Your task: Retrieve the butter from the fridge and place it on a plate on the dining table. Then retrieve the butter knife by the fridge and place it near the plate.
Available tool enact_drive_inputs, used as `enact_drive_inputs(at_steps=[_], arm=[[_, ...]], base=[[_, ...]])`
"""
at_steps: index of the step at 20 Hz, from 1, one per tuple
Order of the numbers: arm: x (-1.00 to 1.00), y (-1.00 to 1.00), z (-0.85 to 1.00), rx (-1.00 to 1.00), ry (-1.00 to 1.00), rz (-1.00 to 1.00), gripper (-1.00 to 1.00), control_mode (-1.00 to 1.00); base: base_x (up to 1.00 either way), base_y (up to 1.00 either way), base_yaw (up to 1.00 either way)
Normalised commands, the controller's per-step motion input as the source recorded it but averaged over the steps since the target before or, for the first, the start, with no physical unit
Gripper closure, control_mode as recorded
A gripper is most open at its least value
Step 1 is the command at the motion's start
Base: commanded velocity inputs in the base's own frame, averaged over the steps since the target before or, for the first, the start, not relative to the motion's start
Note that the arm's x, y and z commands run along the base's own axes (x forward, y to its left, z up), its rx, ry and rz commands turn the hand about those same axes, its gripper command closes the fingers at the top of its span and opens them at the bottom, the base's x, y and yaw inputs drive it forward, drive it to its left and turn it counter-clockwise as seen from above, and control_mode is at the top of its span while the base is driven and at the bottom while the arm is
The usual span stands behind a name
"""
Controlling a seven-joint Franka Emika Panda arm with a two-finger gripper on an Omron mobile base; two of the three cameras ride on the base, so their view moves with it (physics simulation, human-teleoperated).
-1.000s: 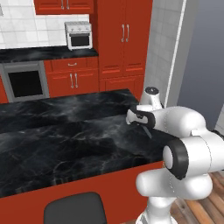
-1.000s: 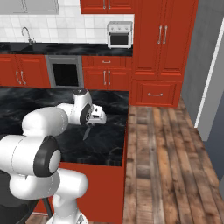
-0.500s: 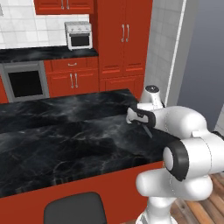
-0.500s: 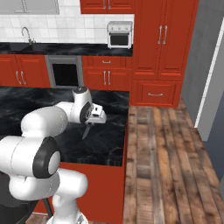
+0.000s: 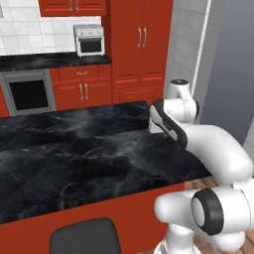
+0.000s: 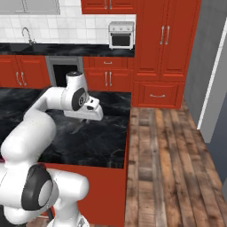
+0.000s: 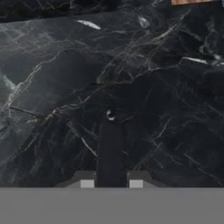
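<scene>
In the hand view the gripper [image 7: 111,183] is closed tight on a dark, narrow object, apparently the butter knife [image 7: 109,148], which stands between the two fingertips and runs straight out from them over the table [image 7: 175,87]. Its far end shows a small pale glint. Whether that end touches the marble or hangs just above it cannot be told.

In the right base view the gripper [image 6: 87,119] points down at the table [image 6: 102,146], near its right edge, and a thin dark sliver hangs below it; the knife is too small there to make out clearly.

The table has a black top with white veins and plain red sides. A dark chair back [image 5: 84,239] shows at its near side in the left base view. Beside the table lies a wooden plank floor [image 6: 168,168]. Behind it stand red cabinets [image 6: 162,44], a black-topped counter [image 6: 66,49] with a built-in oven [image 6: 64,73] below, a small white oven [image 6: 121,35] on top, a faucet [image 6: 27,34] at the left and white wall tiles [image 6: 66,26]. The grey fridge [image 6: 208,66] rises at the far right.
</scene>
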Motion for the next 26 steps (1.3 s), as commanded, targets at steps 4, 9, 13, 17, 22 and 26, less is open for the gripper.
enact_drive_inputs(at_steps=[4, 9, 13, 17, 22, 26], arm=[[-1.00, 0.00, 0.55, 0.00, -0.03, 0.00, 1.00, -1.00], [-1.00, 0.00, 0.34, 0.00, -0.17, 0.00, 1.00, -1.00], [-0.76, 0.03, 0.32, 0.00, -0.15, 0.00, 1.00, -1.00], [-0.43, 0.01, 0.19, 0.00, 0.00, 0.00, 1.00, -1.00], [0.00, 0.00, 0.04, 0.00, 0.15, 0.02, 1.00, -1.00], [0.00, 0.00, 0.00, 0.00, 0.11, 0.00, 1.00, -1.00]], base=[[0.00, 0.00, 0.00], [0.00, 0.00, 0.00], [0.00, 0.00, 0.00], [0.00, 0.00, 0.00], [0.00, 0.00, 0.00], [0.00, 0.00, 0.00]])
